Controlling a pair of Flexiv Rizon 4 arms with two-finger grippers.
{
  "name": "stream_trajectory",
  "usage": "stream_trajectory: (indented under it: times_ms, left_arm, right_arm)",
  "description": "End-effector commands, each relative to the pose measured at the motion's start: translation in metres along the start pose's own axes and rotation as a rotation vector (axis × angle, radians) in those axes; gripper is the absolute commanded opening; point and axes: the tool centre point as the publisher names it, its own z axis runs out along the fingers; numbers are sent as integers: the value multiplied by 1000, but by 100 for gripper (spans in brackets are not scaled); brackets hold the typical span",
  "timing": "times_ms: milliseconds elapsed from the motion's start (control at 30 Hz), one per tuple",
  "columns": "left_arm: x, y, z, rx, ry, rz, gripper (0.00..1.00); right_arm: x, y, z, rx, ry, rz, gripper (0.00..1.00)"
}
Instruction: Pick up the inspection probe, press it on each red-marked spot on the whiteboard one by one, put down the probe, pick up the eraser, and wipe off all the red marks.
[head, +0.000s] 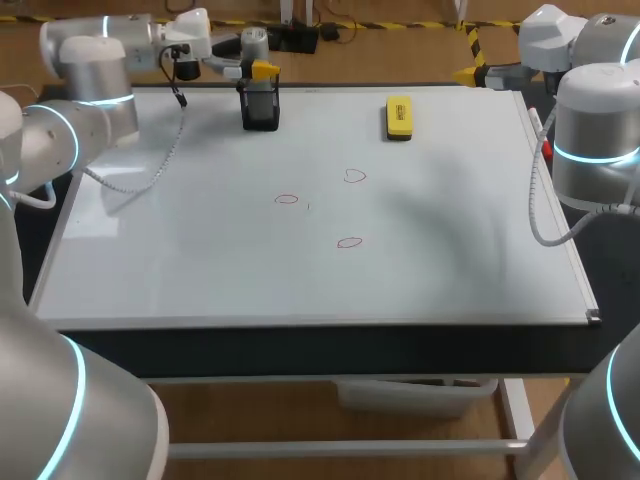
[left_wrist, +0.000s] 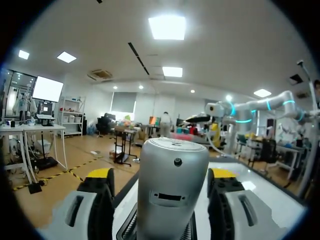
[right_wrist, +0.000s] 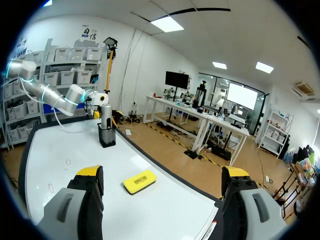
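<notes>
Spread jaws of the left gripper (left_wrist: 161, 176) straddle the silver inspection probe (left_wrist: 172, 200), which stands upright in its black holder (head: 260, 110) at the far edge of the whiteboard (head: 200, 270). A gap shows on one side, so I judge the grasp not yet closed. The right gripper (right_wrist: 162, 174) hangs released and empty, off to the side, with the yellow eraser (right_wrist: 139, 181) ahead of it, probably parked clear. Three red marks (head: 287, 199) wait mid-board

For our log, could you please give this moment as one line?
left claw open around probe | right claw open | red marks unwiped
</notes>
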Motion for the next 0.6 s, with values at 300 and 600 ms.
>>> stream_trajectory:
  times_ms: [300, 600]
  left_arm:
    - [-4, 0, -3, 1, 136, 30, 0]
    - [-2, -8, -4, 14, 174, 56, 0]
  right_arm:
    - [0, 0, 0, 1, 1, 0, 100]
    - [0, 0, 0, 1, 1, 0, 100]
